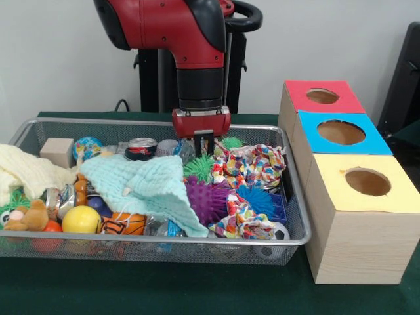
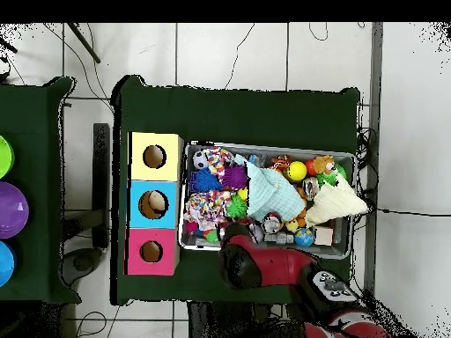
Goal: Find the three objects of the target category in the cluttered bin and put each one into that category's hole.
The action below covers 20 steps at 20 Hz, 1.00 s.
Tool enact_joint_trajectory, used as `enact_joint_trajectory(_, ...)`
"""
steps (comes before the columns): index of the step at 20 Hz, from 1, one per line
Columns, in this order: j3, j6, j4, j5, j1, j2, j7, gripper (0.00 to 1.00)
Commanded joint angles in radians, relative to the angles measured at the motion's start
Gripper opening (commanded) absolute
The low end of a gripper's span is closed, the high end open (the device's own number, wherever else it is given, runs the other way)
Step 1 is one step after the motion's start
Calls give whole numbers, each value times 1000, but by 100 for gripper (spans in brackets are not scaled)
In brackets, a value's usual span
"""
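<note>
The wire-mesh bin (image 1: 292, 241) lies full of clutter; it also shows in the overhead view (image 2: 264, 146). My gripper (image 1: 203, 143) reaches down into the bin's far side, among a green spiky ball (image 1: 199, 165) and a clear creased bottle (image 1: 184, 151). A second clear bottle with a blue label (image 1: 168, 228) lies at the near rim, partly under a mint cloth (image 1: 147, 185). A third bottle does not show. The blue-topped box's hole (image 1: 340, 132) is to the right of the bin, between the other two boxes, and shows from above (image 2: 155, 204). In the overhead view the arm (image 2: 264, 262) hides the gripper.
A red-topped box (image 1: 321, 97) and a yellow-topped box (image 1: 366, 182) flank the blue one. In the bin: a purple spiky ball (image 1: 205, 197), a patterned cloth (image 1: 252, 164), a cream cloth (image 1: 26, 172), a can (image 1: 141, 147), a wooden block (image 1: 58, 151), a yellow ball (image 1: 81, 220).
</note>
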Motion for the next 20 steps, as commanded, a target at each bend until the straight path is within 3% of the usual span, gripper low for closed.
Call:
enact_joint_trajectory(1, 153, 335, 40, 42, -63, -225, 47, 0)
enact_joint_trajectory(5, 237, 527, 17, 81, -104, -325, -39, 0)
enact_joint_trajectory(9, 262, 645, -9, 101, -99, -379, -56, 0)
enact_joint_trajectory(20, 297, 663, -5, 76, -101, -395, -2, 0)
